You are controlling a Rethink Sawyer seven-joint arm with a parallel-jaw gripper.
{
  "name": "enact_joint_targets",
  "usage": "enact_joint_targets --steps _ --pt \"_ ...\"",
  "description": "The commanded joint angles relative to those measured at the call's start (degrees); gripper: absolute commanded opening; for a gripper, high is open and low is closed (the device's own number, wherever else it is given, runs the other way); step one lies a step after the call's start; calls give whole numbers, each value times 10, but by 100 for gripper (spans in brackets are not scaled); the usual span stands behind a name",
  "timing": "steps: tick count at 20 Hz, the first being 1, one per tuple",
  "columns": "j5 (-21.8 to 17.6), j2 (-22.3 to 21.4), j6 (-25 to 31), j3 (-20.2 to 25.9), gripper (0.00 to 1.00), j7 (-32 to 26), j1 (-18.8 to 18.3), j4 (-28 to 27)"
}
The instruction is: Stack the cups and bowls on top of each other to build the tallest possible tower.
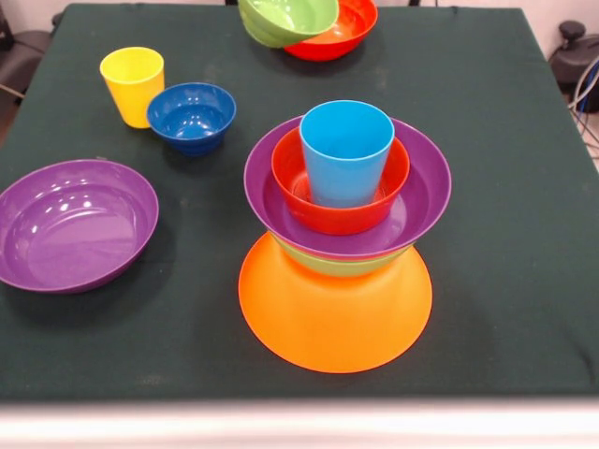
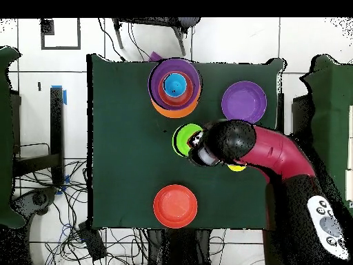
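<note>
1. The tower (image 1: 342, 243) stands mid-table: upturned orange bowl (image 1: 334, 323) as base, then a green bowl's rim (image 1: 337, 265), a purple bowl (image 1: 426, 201), a red-orange bowl (image 1: 339, 213), and the light blue cup (image 1: 345, 154) upright on top.
2. The loose green bowl (image 1: 281, 21) is at the far edge in the front view. It's tilted and overlaps a red-orange bowl (image 1: 348, 33), and to me it looks lifted off the cloth rather than resting.
3. From overhead, the arm (image 2: 238, 141) covers one side of that green bowl (image 2: 183, 138), and the gripper (image 2: 198, 147) sits right at its rim. The jaws are pinching the rim.
4. The relation that matters: overhead, the tower (image 2: 175, 88) lies near the green bowl, toward the picture top and a touch to picture left. The path between them is bare cloth.
5. A bowl is round, so there's no long axis to line up. It's the tilt that counts: I'd guess it has to level out and centre over the narrow cup mouth.
6. Still loose: the yellow cup (image 1: 132, 84) just beside the dark blue bowl (image 1: 191, 117), plus 1 big purple bowl (image 1: 73, 224) on its own. My read is roughly halfway.
</note>
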Motion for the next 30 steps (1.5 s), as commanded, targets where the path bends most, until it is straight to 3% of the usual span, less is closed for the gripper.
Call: enact_joint_targets --steps 1,15,20,25,30 --pt "9 38 121 84 0 -133 -20 -117" --pt "-14 97 225 140 0 -158 -53 -236" --pt "-20 97 275 151 0 -145 -48 -272" --pt "-20 132 330 169 0 -139 -31 -355" --pt "-21 160 348 183 0 -134 -20 -407"
